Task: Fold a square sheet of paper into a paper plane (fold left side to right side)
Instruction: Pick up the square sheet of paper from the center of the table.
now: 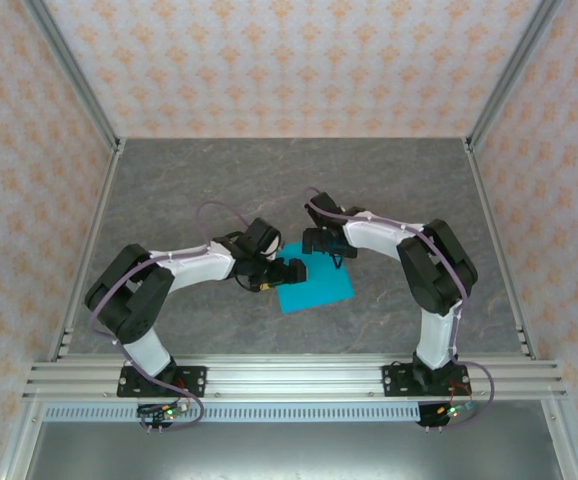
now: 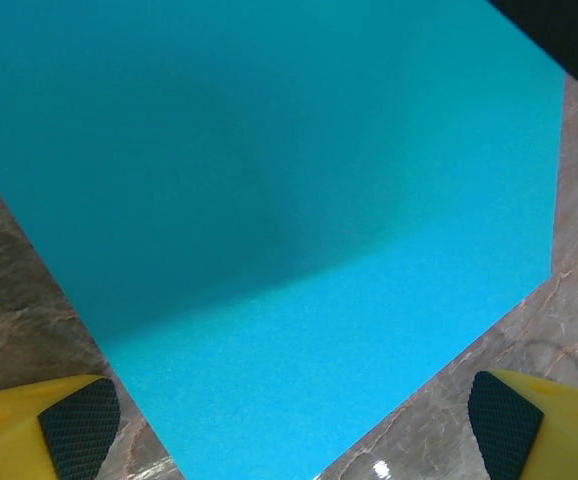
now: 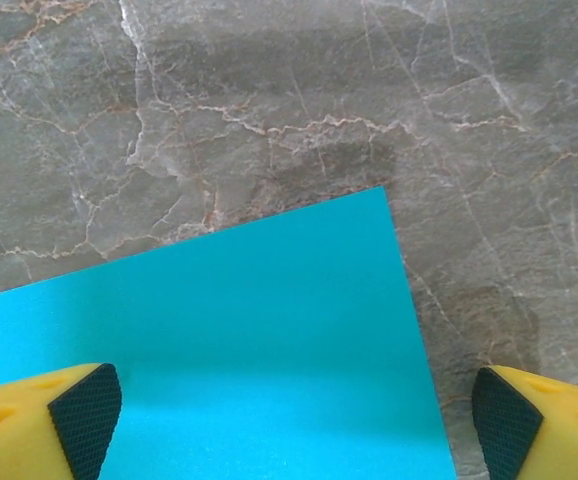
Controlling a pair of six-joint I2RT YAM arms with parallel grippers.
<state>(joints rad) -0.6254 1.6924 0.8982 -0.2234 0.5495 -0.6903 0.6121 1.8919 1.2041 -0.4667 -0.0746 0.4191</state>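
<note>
Pads (image 2: 79, 425) of black mesh on yellow fingers stood far apart on the left gripper (image 2: 294, 432), its jaws wide and holding nothing. One pad was over bare stone beside the paper's edge and the other over stone past the opposite edge. Between them a corner of the square sheet of paper (image 2: 269, 200) pointed toward the camera, flat and shaded across its middle. The right gripper (image 3: 294, 420) was just as wide and empty. Its one fingertip (image 3: 84, 412) hung over the blue sheet and the other over grey stone, with the sheet's straight edges meeting at a corner ahead of it. From above, the sheet lay flat and slightly turned, near the middle of the worktop (image 1: 219, 185) and somewhat toward its near edge. The left gripper was at the sheet's left edge and the right gripper at its far edge. Bare stone lay open on every side out to the worktop's edges. The left arm (image 1: 174, 268) and the right arm (image 1: 414, 245) both rose from the near edge, elbows bent outward, forearms reaching inward toward each other.
</note>
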